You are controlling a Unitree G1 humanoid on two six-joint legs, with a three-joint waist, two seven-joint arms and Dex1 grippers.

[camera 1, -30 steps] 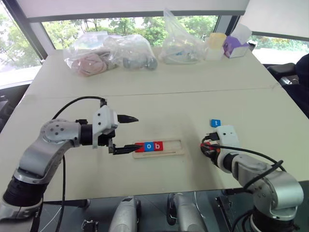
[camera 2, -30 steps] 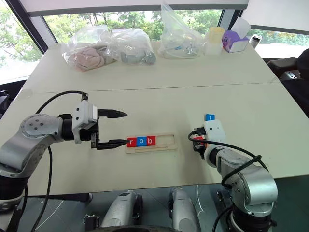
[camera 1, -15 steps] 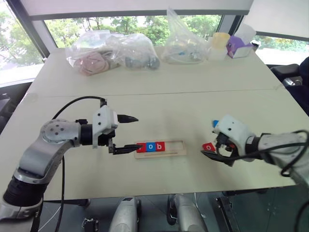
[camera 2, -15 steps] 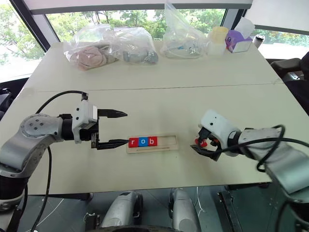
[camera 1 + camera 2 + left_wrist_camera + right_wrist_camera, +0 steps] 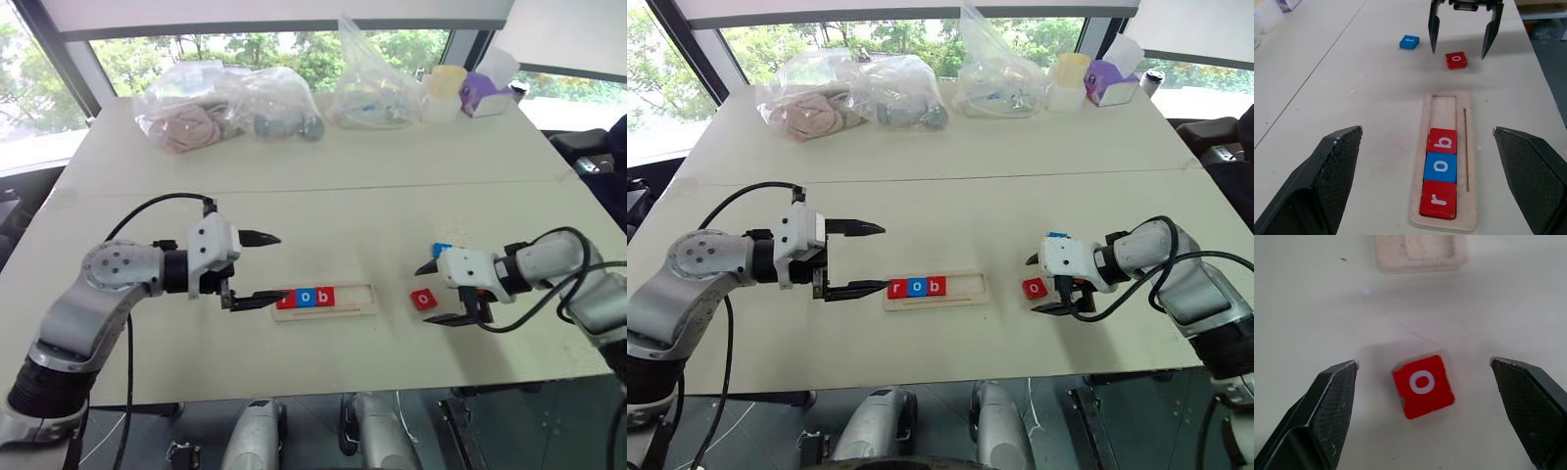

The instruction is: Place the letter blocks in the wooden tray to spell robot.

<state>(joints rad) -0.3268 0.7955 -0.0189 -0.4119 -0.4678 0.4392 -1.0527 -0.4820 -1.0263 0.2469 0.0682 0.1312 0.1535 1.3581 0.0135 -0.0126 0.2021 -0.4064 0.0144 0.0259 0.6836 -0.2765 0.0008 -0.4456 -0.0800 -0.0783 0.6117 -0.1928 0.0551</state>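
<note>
The wooden tray (image 5: pixel 358 297) lies in the middle of the table with a red r (image 5: pixel 1438 199), a blue o (image 5: pixel 1440 166) and a red b (image 5: pixel 1442 141) filling its left end. A loose red o tile (image 5: pixel 1422 386) lies flat on the table to the right of the tray. My right gripper (image 5: pixel 1033 286) stands open over it, one finger on each side, not touching. The blue t tile (image 5: pixel 443 250) lies just beyond, partly behind that gripper. My left gripper (image 5: pixel 280 266) is open and empty, its lower fingertip at the tray's left end by the r.
Plastic bags (image 5: pixel 225 108) of items, a pale cup (image 5: pixel 446 83) and a purple box (image 5: pixel 480 96) stand along the far edge. The tray's right half (image 5: pixel 1444 110) is bare. The table's front edge runs well in front of both grippers.
The right gripper has opened. The red o tile lies free on the table between its fingers. The left arm has kept still.
</note>
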